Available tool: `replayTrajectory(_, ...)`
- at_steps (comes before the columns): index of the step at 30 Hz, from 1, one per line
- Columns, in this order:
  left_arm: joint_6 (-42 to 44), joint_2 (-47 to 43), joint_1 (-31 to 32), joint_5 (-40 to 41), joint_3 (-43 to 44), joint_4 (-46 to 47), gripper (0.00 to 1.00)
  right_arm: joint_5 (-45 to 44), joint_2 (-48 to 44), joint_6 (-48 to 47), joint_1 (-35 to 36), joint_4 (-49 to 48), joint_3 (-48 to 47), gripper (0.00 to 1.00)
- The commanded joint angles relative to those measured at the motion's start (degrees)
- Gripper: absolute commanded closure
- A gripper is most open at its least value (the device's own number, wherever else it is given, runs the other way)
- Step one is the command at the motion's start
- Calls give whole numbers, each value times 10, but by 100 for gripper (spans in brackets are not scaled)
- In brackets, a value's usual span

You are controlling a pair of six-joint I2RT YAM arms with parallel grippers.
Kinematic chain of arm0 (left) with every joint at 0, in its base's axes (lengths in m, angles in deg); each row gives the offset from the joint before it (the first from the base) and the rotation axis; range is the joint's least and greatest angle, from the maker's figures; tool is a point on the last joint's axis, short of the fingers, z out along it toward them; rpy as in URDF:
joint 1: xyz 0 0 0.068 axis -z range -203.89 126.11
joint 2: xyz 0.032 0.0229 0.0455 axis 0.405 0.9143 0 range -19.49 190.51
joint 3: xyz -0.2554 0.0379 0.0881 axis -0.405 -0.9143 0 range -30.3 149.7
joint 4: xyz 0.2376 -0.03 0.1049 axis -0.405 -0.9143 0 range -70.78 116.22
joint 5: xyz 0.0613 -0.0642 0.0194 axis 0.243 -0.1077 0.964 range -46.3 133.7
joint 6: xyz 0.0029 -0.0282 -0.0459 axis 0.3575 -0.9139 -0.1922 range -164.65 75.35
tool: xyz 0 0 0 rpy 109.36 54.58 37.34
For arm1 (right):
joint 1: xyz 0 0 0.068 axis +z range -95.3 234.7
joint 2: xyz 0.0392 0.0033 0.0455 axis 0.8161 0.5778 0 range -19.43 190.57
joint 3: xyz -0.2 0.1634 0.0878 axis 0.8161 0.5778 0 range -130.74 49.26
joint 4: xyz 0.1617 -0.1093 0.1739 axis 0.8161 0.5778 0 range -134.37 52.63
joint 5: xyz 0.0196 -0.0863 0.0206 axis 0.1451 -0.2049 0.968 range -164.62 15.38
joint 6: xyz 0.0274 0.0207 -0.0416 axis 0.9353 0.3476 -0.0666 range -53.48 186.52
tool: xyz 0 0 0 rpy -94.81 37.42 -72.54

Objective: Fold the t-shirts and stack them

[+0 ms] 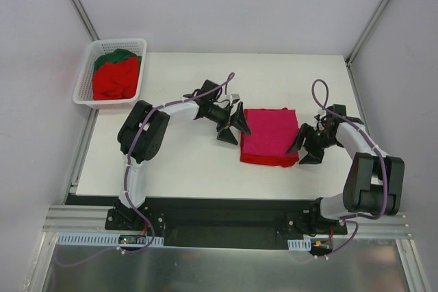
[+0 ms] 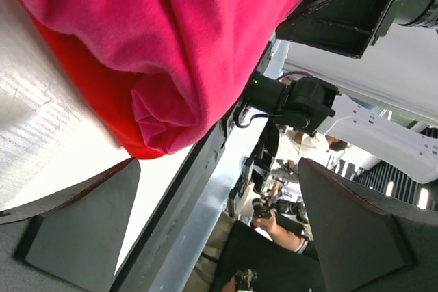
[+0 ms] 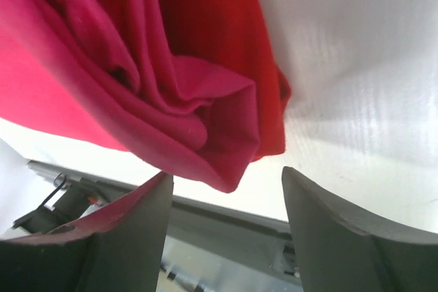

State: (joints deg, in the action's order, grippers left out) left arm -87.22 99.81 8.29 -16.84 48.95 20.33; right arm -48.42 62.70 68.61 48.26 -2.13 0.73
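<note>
Upper left, the basket (image 1: 83,72) of red t-shirts (image 1: 115,81) lies nearer the left pincer (image 1: 235,126); it and the right pincer (image 1: 305,146) gape empty, flanking the folded magenta t-shirt (image 1: 270,131).

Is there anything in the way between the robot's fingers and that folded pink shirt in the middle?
Nothing visible. The left gripper and right gripper stand open at either side of the magenta shirt, which lies on a red shirt. White table and its edge show in each gap.

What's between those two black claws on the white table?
A folded magenta-pink cloth t-shirt stacked on a bright red t-shirt, between the left gripper and right gripper; the top view shows it.
</note>
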Motion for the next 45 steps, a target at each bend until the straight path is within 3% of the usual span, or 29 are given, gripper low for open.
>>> replayTrajectory(1, 20, -23, 4, 8, 42, 2, 1, -29, -36, 7, 2, -51, -10, 34)
replayTrajectory(8, 25, -13, 24, 24, 78, 4, 1, -47, -38, 20, 3, -58, -59, 36)
replayTrajectory(19, 20, 0, 32, 30, 64, 14, 1, 4, -18, 26, 13, -114, -27, 58)
replayTrajectory(32, 24, -29, 39, 46, -5, 24, 1, 11, 8, 19, 43, -114, -13, 57)
replayTrajectory(39, 20, -19, 40, 46, 9, 27, 1, 12, 10, 13, 47, -103, -23, 59)
replayTrajectory(43, 13, -11, 41, 45, 26, 28, 3, 4, 7, 2, 49, -84, -27, 49)
replayTrajectory(45, 9, -7, 41, 45, 31, 30, 7, -1, 1, -1, 49, -82, -22, 37)
